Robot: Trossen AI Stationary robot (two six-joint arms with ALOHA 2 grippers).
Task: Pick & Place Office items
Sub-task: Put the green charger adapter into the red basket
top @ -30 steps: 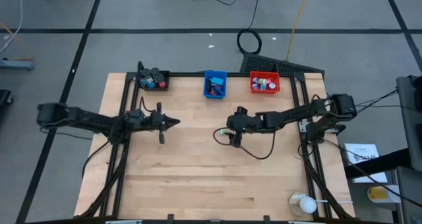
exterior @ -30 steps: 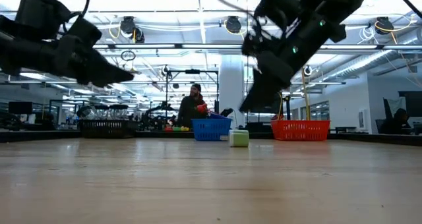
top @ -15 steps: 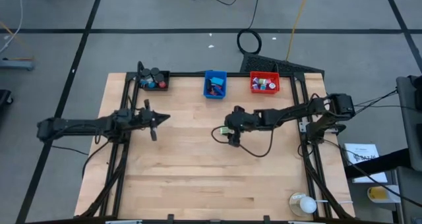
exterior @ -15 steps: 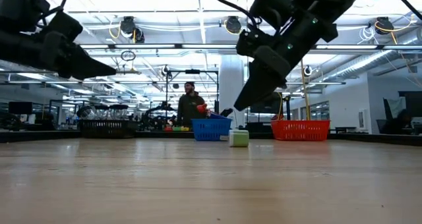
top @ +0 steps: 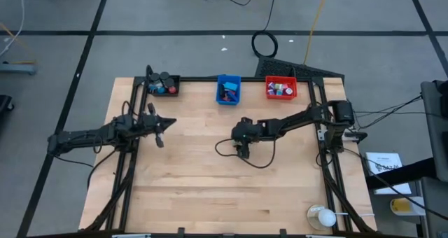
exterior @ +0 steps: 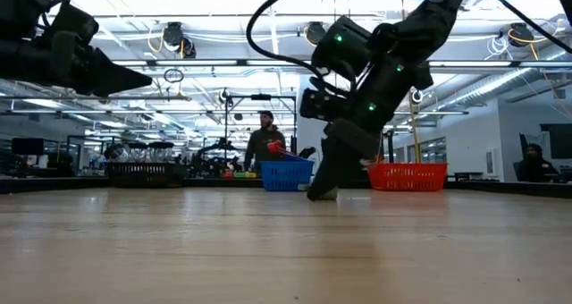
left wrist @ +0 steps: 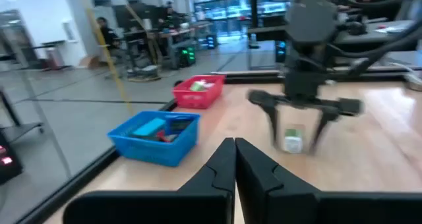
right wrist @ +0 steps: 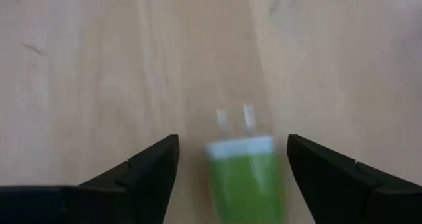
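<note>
A small green block with a white end [right wrist: 247, 174] lies flat on the wooden table near its middle. It also shows in the left wrist view as the green block [left wrist: 292, 140]. My right gripper [right wrist: 232, 143] is open and slants down over it, one finger on either side, apart from it. In the high view my right gripper [top: 240, 134] covers the block, and in the low view my right gripper [exterior: 323, 190] reaches almost to the tabletop. My left gripper [top: 170, 122] is shut, holds nothing and hovers level over the table's left part.
Along the far edge stand a black bin [top: 162, 84], a blue bin [top: 228, 89] and a red bin [top: 281, 89], each holding small pieces. A roundish white object in a clear holder [top: 323, 216] sits at the near right corner. People show in the room beyond the table.
My right gripper has come down and a little toward the table's left, staying open, until its fingers stand on either side of the green block. My left gripper, still shut, has drawn back toward the table's left edge and levelled out. The block has not moved.
</note>
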